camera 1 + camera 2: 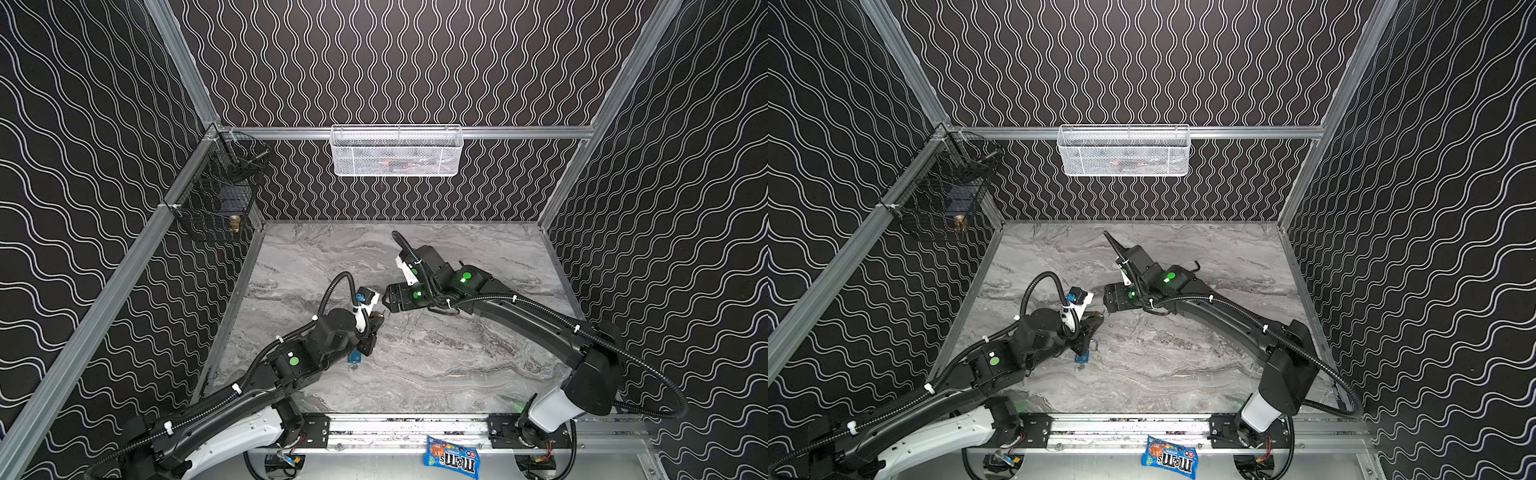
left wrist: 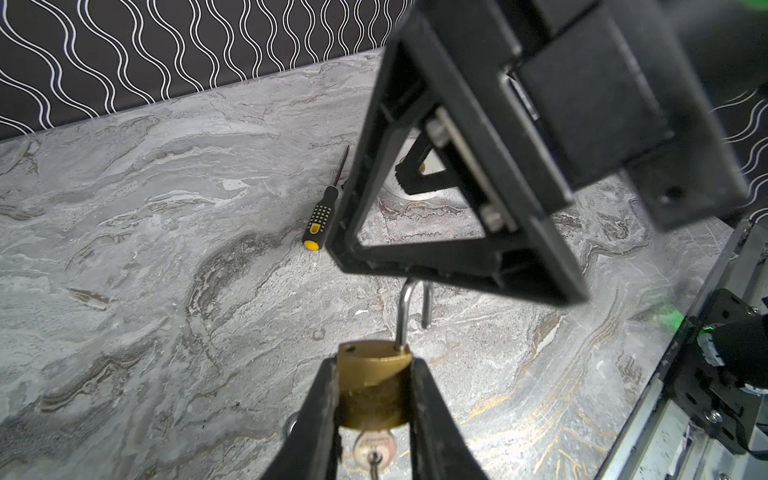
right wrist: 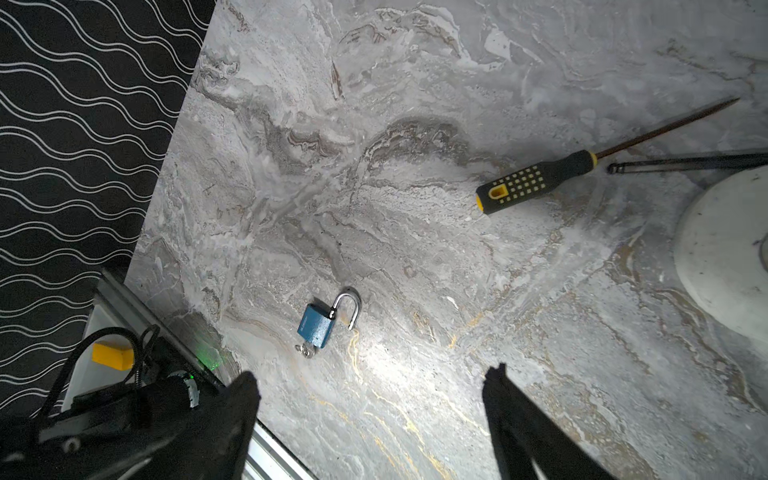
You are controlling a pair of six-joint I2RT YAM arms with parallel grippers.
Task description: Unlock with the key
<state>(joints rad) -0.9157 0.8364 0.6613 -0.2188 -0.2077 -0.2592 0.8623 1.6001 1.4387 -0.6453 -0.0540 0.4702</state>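
Brass padlock (image 2: 374, 399) sits pinched between the narrowly parted fingers of my left tool (image 2: 374, 365), its shackle (image 2: 402, 316) standing open. I see the key (image 2: 375, 459) in its keyhole, behind those fingertips. My right tool (image 3: 372, 374) gapes wide, holding nothing, just beside the shackle's end. A blue padlock (image 3: 316, 326) lies on the desk (image 3: 415, 249) ahead of it.

A black-and-yellow-handled screwdriver (image 3: 536, 180) lies flat on the grey marbled tabletop (image 3: 415, 124), well ahead of the right gripper (image 3: 370, 374), its shaft near the tip of a long black hex key (image 3: 685, 162). A small blue padlock (image 3: 316, 326), steel shackle open, lies nearer that gripper.
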